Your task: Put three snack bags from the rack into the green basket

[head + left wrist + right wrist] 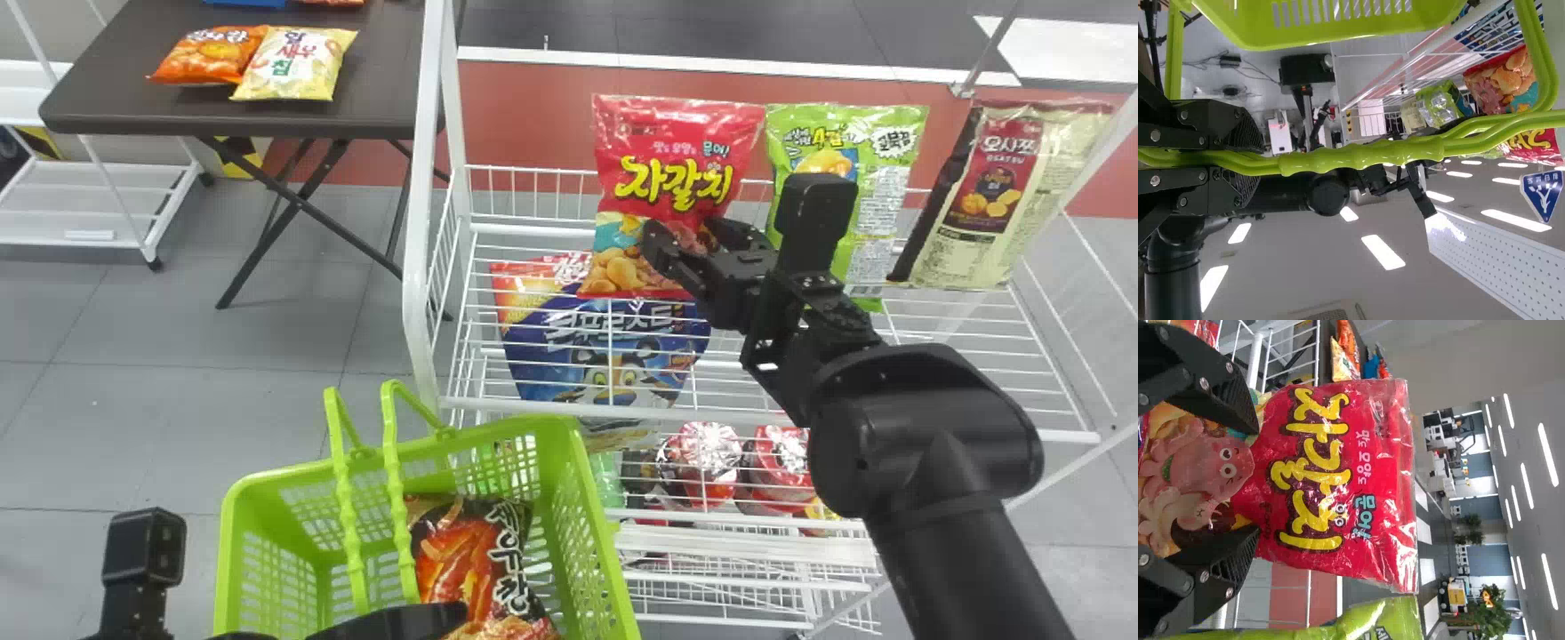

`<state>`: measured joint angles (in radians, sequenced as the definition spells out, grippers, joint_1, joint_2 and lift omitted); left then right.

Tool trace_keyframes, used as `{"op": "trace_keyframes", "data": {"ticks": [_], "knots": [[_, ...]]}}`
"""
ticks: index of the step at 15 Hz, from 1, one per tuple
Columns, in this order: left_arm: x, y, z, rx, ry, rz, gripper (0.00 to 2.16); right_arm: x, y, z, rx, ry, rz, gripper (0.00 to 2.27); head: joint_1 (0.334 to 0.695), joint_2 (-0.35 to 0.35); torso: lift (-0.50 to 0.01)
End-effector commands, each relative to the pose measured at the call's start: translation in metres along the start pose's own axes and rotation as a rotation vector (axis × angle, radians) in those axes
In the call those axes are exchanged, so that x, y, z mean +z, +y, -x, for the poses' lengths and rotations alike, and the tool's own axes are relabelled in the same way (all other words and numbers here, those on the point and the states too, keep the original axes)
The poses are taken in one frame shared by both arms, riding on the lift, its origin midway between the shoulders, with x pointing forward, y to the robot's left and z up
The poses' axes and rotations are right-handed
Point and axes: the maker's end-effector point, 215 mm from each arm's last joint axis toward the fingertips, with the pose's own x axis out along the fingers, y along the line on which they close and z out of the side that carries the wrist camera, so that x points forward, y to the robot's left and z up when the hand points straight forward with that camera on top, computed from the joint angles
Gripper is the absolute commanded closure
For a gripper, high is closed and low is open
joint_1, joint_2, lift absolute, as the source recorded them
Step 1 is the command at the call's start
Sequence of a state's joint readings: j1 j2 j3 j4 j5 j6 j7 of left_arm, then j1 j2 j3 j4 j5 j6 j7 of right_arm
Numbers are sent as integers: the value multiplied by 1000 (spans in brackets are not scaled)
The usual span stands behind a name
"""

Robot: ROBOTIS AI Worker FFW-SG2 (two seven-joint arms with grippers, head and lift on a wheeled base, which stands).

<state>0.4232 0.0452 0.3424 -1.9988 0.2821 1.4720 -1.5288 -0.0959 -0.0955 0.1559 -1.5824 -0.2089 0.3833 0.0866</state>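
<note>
Grey floor tiles [133, 409] run under the white rack [427, 231] and the dark table [107, 102] in the head view. We count one snack bag, the dark one [471, 551], lying in the green basket [591, 542], so we take one of three as done and two as left. On the rack the red bag [680, 169], the green bag [889, 196] and the pale brown bag [1013, 187] stand in a row, with a big blue bag [613, 351] lower down. The right gripper [689, 233] is at the lower front of the red bag, which we judge to be the second one for the basket. After it, one more from the rack would finish the job

From the left wrist view, we see the left gripper [1255, 163] with its fingers closed around the basket's green handles [1358, 155]. That arm seems to be there to steady the basket while the other one does the picking

Over in the right wrist view, the right gripper's fingers are spread apart in front of the red bag and have no grip on it. Whether they touch it we cannot tell. We would say the second bag is only at the stage of being lined up; closing on it, lifting it clear and setting it in the basket all remain
</note>
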Motion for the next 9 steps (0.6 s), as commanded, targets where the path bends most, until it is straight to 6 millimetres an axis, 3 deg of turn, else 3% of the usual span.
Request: {"op": "trace_keyframes", "data": {"ticks": [1, 6, 7, 9], "knots": [[1, 0, 2, -3, -6, 5, 2148, -3, 8, -1, -11, 6, 48, 2233, 695, -24, 0], [-3, 0, 6, -10, -12, 12, 2148, -7, 17, 5, 8, -13, 51, 2253, 695, 4, 0], [-3, -1, 8, -12, -18, 15, 2148, -11, 18, 12, 10, -13, 44, 2253, 695, 5, 0], [-2, 0, 10, -10, -24, 16, 2148, 2, 29, 39, 33, -50, 21, 2253, 695, 7, 0]]}}
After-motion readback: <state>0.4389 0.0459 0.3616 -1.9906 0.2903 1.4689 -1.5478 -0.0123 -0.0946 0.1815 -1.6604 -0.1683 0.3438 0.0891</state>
